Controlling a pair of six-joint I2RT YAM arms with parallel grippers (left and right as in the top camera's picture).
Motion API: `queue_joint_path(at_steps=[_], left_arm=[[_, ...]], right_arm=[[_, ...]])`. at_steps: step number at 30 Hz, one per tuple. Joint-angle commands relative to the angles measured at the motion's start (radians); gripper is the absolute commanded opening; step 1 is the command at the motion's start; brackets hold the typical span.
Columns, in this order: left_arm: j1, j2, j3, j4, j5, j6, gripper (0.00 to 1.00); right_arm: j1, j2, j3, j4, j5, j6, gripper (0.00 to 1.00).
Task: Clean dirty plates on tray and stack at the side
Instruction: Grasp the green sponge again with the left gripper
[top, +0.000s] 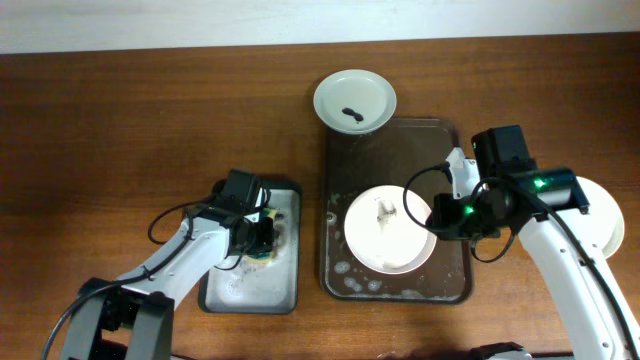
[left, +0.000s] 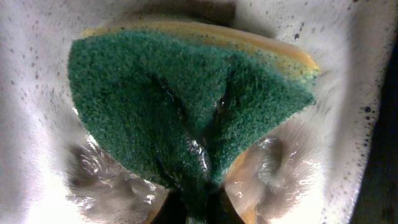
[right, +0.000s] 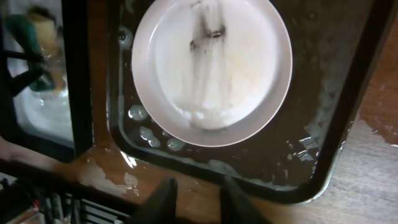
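Fingers of the left gripper (top: 258, 238), seen from overhead, sat at the sponge (top: 264, 254) in the grey tray (top: 250, 290), with the arm folded low. The right gripper (top: 450, 203) hovered beside the streaked plate (top: 385, 235) in the brown tray (top: 345, 170). Left wrist view: the sponge was creased and pinched, presumably for scrubbing. Right wrist view: the fingers were narrowly parted and empty, aimed down near the tray's rim.

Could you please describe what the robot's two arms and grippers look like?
The left arm and right arm have white links, black joint housings and loose black cables. The right one shows two green lights. The left gripper is black; the right gripper has dark tapered fingers.
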Motion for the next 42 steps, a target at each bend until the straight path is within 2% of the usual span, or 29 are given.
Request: queue_joint_path(at_steps=[1,3,6,8,12,14,15,16,17,18,20,21,23,24,26,27,29,31,33,35,36,39,42], left_arm=[[0.001,0.011,0.043,-0.101,-0.007,-0.020,0.00],[0.001,0.010,0.159,-0.208,-0.007,0.005,0.00],[0.001,0.010,0.317,-0.335,-0.016,0.048,0.00],[0.001,0.010,0.335,-0.350,-0.015,0.048,0.25],[0.001,0.010,0.254,-0.344,-0.014,0.032,0.00],[0.001,0.010,0.184,-0.287,-0.014,0.009,0.02],[0.001,0.010,0.158,-0.258,-0.014,0.009,0.16],[0.001,0.010,0.148,-0.241,-0.014,0.009,0.36],[0.001,0.010,0.146,-0.223,-0.015,0.010,0.67],[0.001,0.010,0.147,-0.208,-0.014,0.010,0.76],[0.001,0.010,0.147,-0.169,-0.015,0.010,0.80],[0.001,0.010,0.147,-0.147,-0.019,0.010,0.79],[-0.001,0.014,0.144,-0.121,-0.019,0.010,0.49],[-0.003,0.017,0.136,-0.110,-0.018,0.010,0.40],[-0.013,0.034,0.107,-0.090,-0.018,0.010,0.39],[-0.018,0.050,0.089,-0.077,-0.018,0.010,0.36],[-0.023,0.089,0.076,-0.067,-0.018,0.010,0.11],[-0.023,0.097,0.077,-0.052,-0.018,0.010,0.00],[-0.022,0.097,0.088,-0.042,-0.018,0.010,0.00],[-0.023,0.097,0.147,-0.114,-0.012,0.011,0.34],[-0.023,0.096,0.193,-0.170,0.001,0.031,0.43],[-0.023,0.097,0.365,-0.366,0.011,0.068,0.51],[-0.023,0.098,0.376,-0.415,0.008,0.068,0.50]], right_arm=[[0.009,0.012,0.002,-0.011,0.051,0.125,0.19],[0.008,0.014,-0.003,-0.008,0.127,0.183,0.22],[0.007,0.052,-0.044,0.029,0.156,0.192,0.25],[0.007,0.092,-0.074,0.033,0.152,0.188,0.25],[0.007,0.104,-0.077,0.038,0.149,0.176,0.25],[0.007,0.104,-0.077,0.035,0.149,0.177,0.26],[0.007,0.105,-0.077,0.039,0.149,0.177,0.29],[0.007,0.105,-0.077,0.044,0.149,0.177,0.32],[0.007,0.105,-0.077,0.046,0.149,0.177,0.34],[0.006,0.105,-0.077,0.045,0.149,0.177,0.34],[0.006,0.105,-0.080,0.045,0.149,0.177,0.35],[0.006,0.105,-0.089,0.046,0.149,0.182,0.35],[0.006,0.105,-0.135,0.074,0.149,0.196,0.36],[0.003,0.105,-0.157,0.097,0.149,0.197,0.37],[-0.030,0.105,-0.200,0.137,0.148,0.211,0.37],[-0.056,0.105,-0.217,0.152,0.148,0.211,0.37],[-0.106,0.105,-0.228,0.175,0.132,0.193,0.37],[-0.116,0.106,-0.228,0.208,0.098,0.158,0.40],[-0.104,0.112,-0.232,0.216,0.093,0.157,0.43],[-0.104,0.117,-0.232,0.223,0.093,0.157,0.44],[-0.104,0.117,-0.232,0.227,0.094,0.158,0.44],[-0.104,0.117,-0.232,0.226,0.093,0.158,0.45],[-0.104,0.117,-0.232,0.225,0.094,0.158,0.45]])
